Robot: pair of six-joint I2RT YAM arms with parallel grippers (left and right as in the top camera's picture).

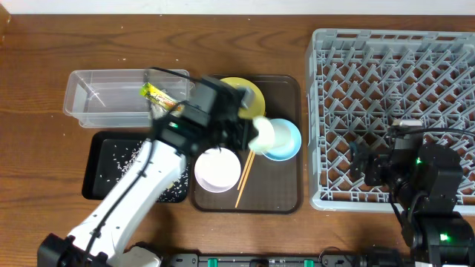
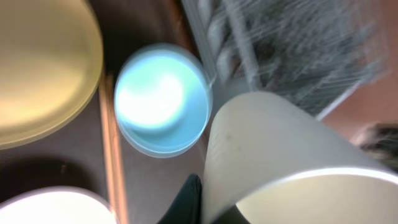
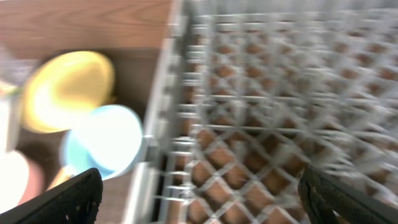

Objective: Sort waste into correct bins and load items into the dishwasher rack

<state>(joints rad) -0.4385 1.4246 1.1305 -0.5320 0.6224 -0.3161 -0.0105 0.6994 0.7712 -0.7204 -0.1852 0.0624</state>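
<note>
Above the wooden surface (image 1: 44, 59), the left fingers (image 2: 188, 200) clasp the white cup (image 1: 264, 133) at the 9 o'clock edge of the blue bowl (image 1: 289, 144). The right fingers (image 3: 74, 199) gape wide over the grey rack (image 1: 393, 59), at 3 o'clock.

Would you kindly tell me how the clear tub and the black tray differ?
The clear tub is see-through and deeper; the black tray is opaque and shallow. The tub holds a snack wrapper; the tray holds scattered rice grains. Both are rectangular, left of the brown serving tray.
</note>
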